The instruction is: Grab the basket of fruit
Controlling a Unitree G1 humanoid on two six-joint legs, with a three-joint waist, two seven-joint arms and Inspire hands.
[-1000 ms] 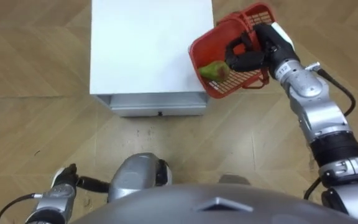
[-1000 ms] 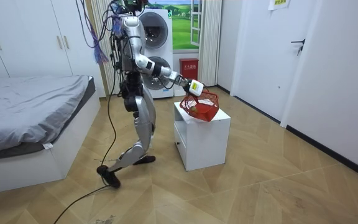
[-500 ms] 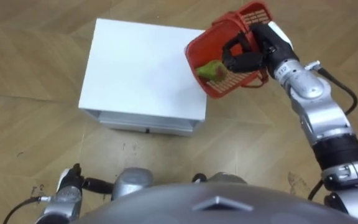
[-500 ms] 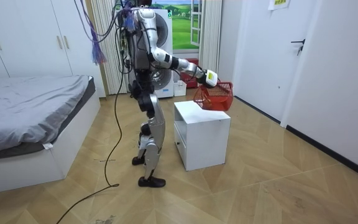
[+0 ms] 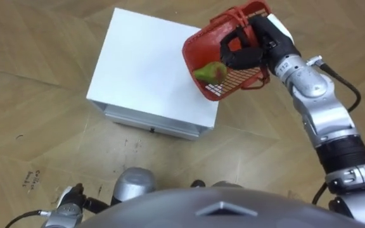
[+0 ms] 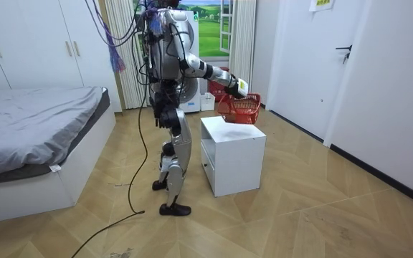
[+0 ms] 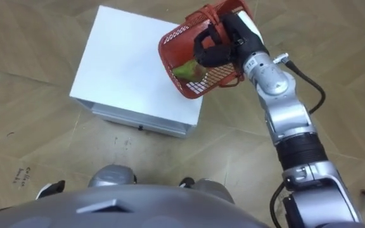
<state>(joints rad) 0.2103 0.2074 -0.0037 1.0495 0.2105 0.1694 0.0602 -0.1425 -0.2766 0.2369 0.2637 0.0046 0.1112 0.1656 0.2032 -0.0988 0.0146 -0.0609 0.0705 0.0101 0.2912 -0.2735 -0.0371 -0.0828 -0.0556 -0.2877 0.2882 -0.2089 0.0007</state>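
At twelve o'clock a white box-shaped cabinet (image 5: pixel 144 69) stands on the floor, its drawer front facing me. At one o'clock my right hand (image 5: pixel 249 50) is curled round the handle of a red plastic lattice basket (image 5: pixel 198 49), which hangs tilted over the cabinet's far right corner. A green pear-shaped fruit (image 5: pixel 209 71) lies inside, against the basket's low side. My left hand (image 5: pixel 68 212) sits at seven o'clock, close to my body.

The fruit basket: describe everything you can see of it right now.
The fruit basket is red plastic with latticed walls and floor and a hoop handle. The right hand has its fingers curled round that handle and holds the basket tilted, over the far right corner of the white cabinet, seemingly clear of its top. A green fruit lies against the low side inside.
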